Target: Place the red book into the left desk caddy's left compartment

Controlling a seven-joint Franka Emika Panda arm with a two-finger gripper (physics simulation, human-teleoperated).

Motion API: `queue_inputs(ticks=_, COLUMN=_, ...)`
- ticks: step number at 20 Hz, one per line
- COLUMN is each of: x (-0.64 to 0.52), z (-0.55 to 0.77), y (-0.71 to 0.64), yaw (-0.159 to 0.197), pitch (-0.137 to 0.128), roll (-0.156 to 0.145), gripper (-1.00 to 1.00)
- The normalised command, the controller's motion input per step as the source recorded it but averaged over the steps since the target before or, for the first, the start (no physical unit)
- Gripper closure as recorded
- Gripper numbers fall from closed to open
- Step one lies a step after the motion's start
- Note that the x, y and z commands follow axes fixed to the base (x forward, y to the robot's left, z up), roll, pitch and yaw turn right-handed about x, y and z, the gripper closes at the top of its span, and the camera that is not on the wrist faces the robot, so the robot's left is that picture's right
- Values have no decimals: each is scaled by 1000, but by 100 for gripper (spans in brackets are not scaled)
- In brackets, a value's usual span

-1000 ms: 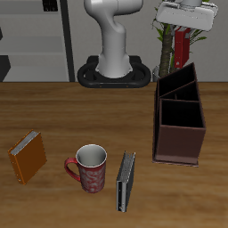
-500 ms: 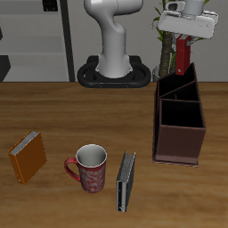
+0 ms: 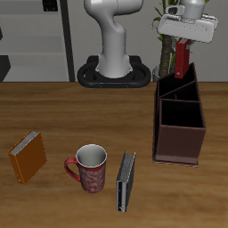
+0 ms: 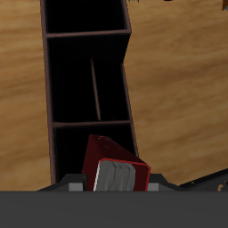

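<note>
**Book hanging upright over the caddy's back end**

My gripper [image 3: 184, 37] is clamped on the red book [image 3: 182, 56], holding it by its upper end so that the long axis hangs straight down from the fingers. In the wrist view the red book [image 4: 111, 162] shows just beneath the fingers, one narrow end toward the camera, with the left desk caddy [image 4: 89, 80] open directly beyond it.

What matters for the coming move is how the book sits against the caddy below my hand. In the exterior view the book's lower end is just above the rim at the back of the left desk caddy [image 3: 181, 125], the end nearest the robot's base. I cannot tell whether it has dipped below that rim. The wrist view shows a cell right under the book, then a middle section split by a thin lengthwise divider, then one more cell beyond.

I judge the book is lined up for a vertical descent, though I cannot tell from here which cell is the left compartment. The risk is the lower corner catching a slanted wall or a divider.
</note>
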Motion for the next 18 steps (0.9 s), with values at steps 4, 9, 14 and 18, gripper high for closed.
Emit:
queue_inputs(ticks=4, x=6, z=-78, y=-21, yaw=0, pitch=-1, roll=-18, gripper=100)
queue_inputs(ticks=9, x=28, z=-100, y=38, yaw=13, pitch=-7, roll=0, gripper=100)
queue_inputs(ticks=14, x=49, z=-130, y=85, yaw=8, pitch=-8, roll=7, gripper=100)
queue_inputs(ticks=18, x=94, z=-227, y=171, yaw=46, pitch=25, roll=46, gripper=100)
